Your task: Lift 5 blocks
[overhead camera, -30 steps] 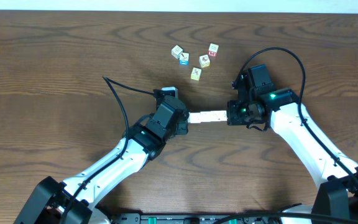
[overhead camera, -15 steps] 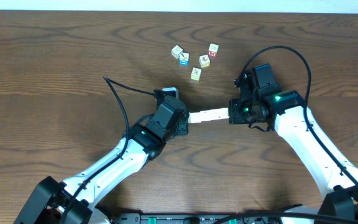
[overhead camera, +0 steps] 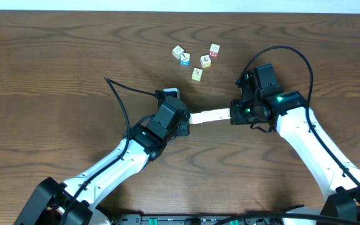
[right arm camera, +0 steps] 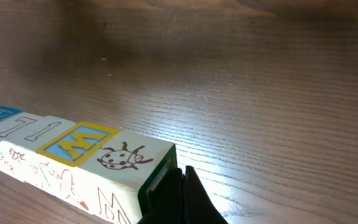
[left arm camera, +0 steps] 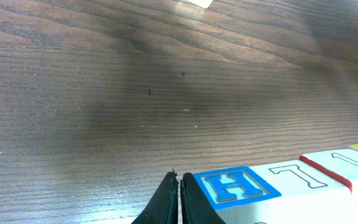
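Squeezes the row of blocks end to end over the middle of the table between left gripper and right gripper, each fully closed and clasping nothing itself, seemingly mid-lift, though cannot tell any clearance off the wood.

Cream-white blocks bear a blue H, yellow W and black ladybird; the table is dark-brown woodgrain.
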Motion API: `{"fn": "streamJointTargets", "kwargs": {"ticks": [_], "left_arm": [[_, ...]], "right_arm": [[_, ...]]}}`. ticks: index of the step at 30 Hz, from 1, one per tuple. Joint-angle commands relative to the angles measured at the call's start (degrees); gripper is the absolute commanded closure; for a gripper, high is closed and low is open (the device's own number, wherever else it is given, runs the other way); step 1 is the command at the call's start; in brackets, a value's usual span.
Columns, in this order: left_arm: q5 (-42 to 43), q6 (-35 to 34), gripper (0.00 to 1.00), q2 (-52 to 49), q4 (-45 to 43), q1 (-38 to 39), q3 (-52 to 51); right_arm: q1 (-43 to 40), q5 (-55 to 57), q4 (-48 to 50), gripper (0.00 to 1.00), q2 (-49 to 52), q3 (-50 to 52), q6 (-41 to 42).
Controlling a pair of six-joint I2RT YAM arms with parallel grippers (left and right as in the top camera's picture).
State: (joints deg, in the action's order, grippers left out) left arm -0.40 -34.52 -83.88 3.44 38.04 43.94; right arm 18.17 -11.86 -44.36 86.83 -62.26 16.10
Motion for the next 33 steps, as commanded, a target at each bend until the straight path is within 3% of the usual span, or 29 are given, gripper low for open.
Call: {"fn": "streamJointTargets", "kwargs": {"ticks": [1,33], "left_arm": [[16.28,-0.5,0.93,1.7,-4.33,4.9,5.38],[16.31,0.0,0.93,1.7,-4.35,4.9,5.42]], "right_arm": [[4.42,-26.97,1.46,0.99,-0.68,-0.96,0.11],[5.66,-25.66,-1.29,0.99,-0.68,-0.96,-5.46]]}}
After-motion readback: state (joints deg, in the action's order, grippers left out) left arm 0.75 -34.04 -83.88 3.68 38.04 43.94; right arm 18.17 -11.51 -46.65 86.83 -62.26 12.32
